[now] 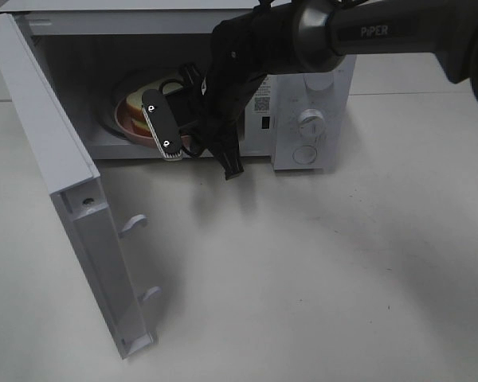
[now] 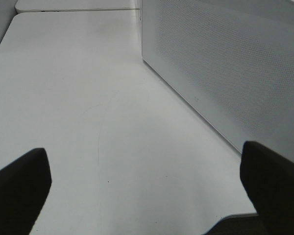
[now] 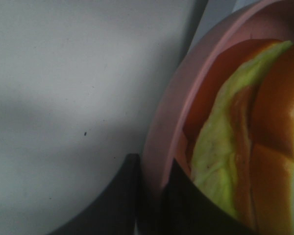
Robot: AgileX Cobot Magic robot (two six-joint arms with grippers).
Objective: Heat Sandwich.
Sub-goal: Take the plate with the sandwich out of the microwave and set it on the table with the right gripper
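Note:
The sandwich (image 1: 132, 106) lies on a round pink plate (image 1: 124, 127) inside the open microwave (image 1: 319, 95). My right gripper (image 1: 178, 146) reaches into the cavity and is shut on the plate's near rim. In the right wrist view its two dark fingers (image 3: 122, 200) pinch the pink plate's rim (image 3: 166, 122), with the sandwich's (image 3: 235, 147) lettuce and red filling close behind. My left gripper (image 2: 147, 196) is open and empty, low over the white table beside the microwave's perforated open door (image 2: 225, 73). It is out of the exterior view.
The microwave door (image 1: 56, 159) hangs wide open at the left, reaching toward the table's front. Two round knobs (image 1: 311, 123) sit on the control panel at the right. White table (image 1: 303, 278) spreads in front.

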